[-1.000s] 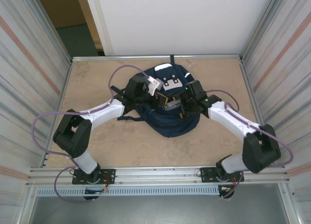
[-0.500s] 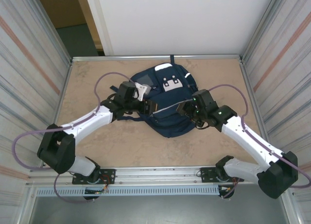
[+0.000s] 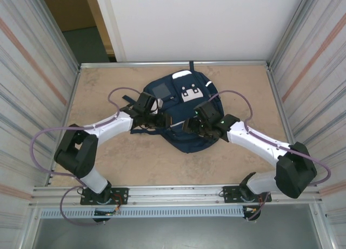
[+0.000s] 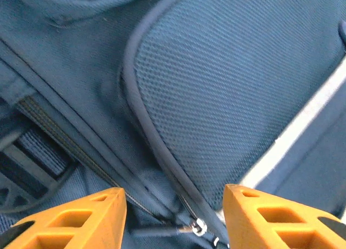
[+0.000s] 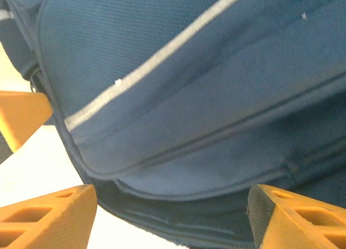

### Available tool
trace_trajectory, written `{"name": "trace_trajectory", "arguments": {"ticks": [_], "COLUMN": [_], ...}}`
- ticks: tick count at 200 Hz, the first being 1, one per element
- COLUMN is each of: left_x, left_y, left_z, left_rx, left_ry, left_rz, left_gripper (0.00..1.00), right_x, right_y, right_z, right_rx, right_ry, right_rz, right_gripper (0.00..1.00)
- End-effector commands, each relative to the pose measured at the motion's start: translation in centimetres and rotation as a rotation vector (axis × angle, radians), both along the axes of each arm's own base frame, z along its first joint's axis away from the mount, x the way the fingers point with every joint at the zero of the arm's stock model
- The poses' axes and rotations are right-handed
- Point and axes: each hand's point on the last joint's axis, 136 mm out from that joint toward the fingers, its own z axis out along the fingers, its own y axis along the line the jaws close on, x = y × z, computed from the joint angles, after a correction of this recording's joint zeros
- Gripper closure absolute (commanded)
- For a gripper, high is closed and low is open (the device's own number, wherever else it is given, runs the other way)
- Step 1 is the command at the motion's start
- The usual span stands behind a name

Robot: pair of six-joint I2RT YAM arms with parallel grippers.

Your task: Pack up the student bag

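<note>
Navy student bag (image 3: 189,140) flat on the bench (image 3: 108,154), left claw (image 4: 174,208) apart and gripping nothing, bag's zip pull (image 4: 200,226) between its fingertips, right claw (image 5: 172,211) spread wide, bag's lower edge directly beneath it

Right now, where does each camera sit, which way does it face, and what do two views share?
Top external: above and behind the bases, looking down on the student bag; both arms, left gripper and right gripper show.
Left wrist: at the left gripper, close over the bag's mesh panel; its orange fingers at bottom.
Right wrist: low beside the bag's edge; its fingers at bottom.
Shared: both wrist views catch the pale stripe.
</note>
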Motion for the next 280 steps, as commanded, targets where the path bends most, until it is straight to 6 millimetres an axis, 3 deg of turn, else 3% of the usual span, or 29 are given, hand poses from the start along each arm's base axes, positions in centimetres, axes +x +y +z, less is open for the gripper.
{"name": "trace_trajectory", "arguments": {"ticks": [1, 28, 56, 77, 98, 128, 157, 181, 215, 228, 251, 267, 280], "left_x": [2.3, 3.0, 3.9, 3.4, 2.4, 0.7, 0.3, 0.2, 1.0, 1.3, 1.6, 1.5, 1.3], "left_y": [-0.1, -0.7, -0.9, -0.1, 1.1, 1.6, 2.9, 2.6, 1.5, 1.1, 0.6, 0.6, 0.5], "left_z": [-0.1, -1.4, -1.0, 0.1, 1.4, 2.6, 3.7, 4.6, 4.8, 4.7, 4.9, 4.8, 5.0], "left_rx": [0.003, -0.009, -0.046, -0.047, -0.069, -0.194, -0.234, -0.29, -0.358, -0.375, -0.384, -0.395, -0.406], "left_ry": [-0.018, 0.029, 0.012, 0.0, 0.006, 0.081, 0.093, 0.102, 0.132, 0.15, 0.156, 0.172, 0.174], "left_rz": [0.07, 0.087, 0.141, 0.176, 0.252, 0.396, 0.57, 0.645, 0.67, 0.669, 0.654, 0.668, 0.666], "left_gripper": [0.5, 0.57, 0.86, 1.0, 1.0, 1.0, 1.0, 1.0, 1.0, 1.0, 1.0, 1.0, 1.0], "right_x": [1.5, 2.5, 3.8, 5.6, 8.1, 11.8, 13.2, 11.5, 5.5, 2.8, -1.2, -2.1, -1.6], "right_y": [0.8, 0.5, 0.4, 0.0, -1.5, -1.9, -1.2, -1.5, -1.6, -0.5, 3.3, 5.5, 7.0], "right_z": [0.3, -0.8, -1.9, -2.3, -2.9, -3.3, -1.2, 0.8, 1.4, 1.5, 1.3, 1.0, 0.7], "right_rx": [0.012, -0.03, -0.041, -0.06, -0.116, -0.044, 0.041, 0.044, -0.021, -0.025, 0.0, 0.026, 0.034], "right_ry": [-0.063, -0.073, -0.081, -0.126, -0.2, -0.241, -0.25, -0.219, -0.213, -0.205, -0.196, -0.21, -0.23], "right_rz": [-0.001, -0.022, -0.012, 0.022, 0.037, 0.092, 0.121, 0.09, 0.156, 0.209, 0.29, 0.28, 0.271], "right_gripper": [0.28, 0.29, 0.31, 0.34, 0.37, 0.38, 0.37, 0.31, 0.29, 0.3, 0.33, 0.4, 0.44]}}
